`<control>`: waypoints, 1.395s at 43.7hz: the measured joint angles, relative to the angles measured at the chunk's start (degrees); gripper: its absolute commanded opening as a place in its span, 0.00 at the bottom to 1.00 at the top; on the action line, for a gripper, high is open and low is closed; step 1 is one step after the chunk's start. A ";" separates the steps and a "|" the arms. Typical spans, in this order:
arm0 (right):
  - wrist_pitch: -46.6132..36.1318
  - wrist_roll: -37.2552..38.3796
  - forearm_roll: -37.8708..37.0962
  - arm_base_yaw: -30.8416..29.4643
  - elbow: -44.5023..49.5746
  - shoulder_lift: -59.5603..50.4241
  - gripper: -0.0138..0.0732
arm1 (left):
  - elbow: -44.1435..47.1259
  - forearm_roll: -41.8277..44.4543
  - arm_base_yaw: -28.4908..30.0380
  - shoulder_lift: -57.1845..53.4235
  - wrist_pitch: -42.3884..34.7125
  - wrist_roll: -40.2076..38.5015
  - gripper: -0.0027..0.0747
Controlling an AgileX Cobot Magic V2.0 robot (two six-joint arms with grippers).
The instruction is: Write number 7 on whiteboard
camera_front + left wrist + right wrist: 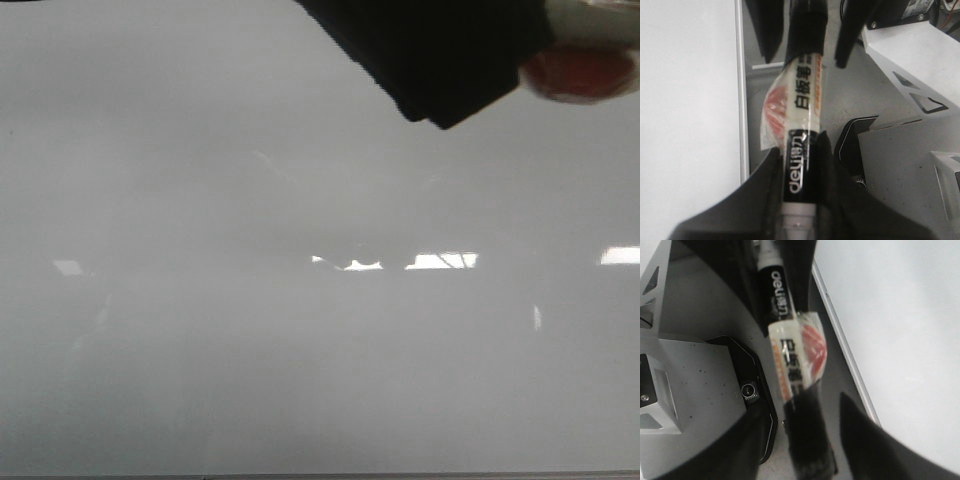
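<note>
The whiteboard (300, 350) is glossy pale grey with bright reflections, and I see no number 7 on it. It also shows in the left wrist view (685, 100) and the right wrist view (900, 340). My left gripper (800, 165) is shut on the black "deli" barrel of a whiteboard marker (802, 100), held off the board's edge. My right gripper (805, 410) is open, its fingers to either side of the marker's black cap (810, 440) with gaps showing. A black gripper body (430, 60) and the marker's red label (580, 70) show at the top of the front view.
The board's thin metal edge (742, 100) runs beside the grippers. Beyond it lies grey table with white angular mount parts (905, 55) and a black housing with a small lens (747, 390).
</note>
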 measured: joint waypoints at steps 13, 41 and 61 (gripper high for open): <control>-0.45 17.30 -15.88 0.00 0.00 -4.98 0.87 | -1.02 30.09 1.44 -2.06 2.88 -36.78 0.02; -0.60 22.38 -20.08 0.00 0.00 -5.84 0.86 | 27.80 42.78 41.75 -31.13 -25.45 -66.78 0.02; -1.21 22.50 -20.08 0.00 0.00 -5.84 0.86 | 46.56 37.44 59.02 -21.33 -68.89 -71.03 0.02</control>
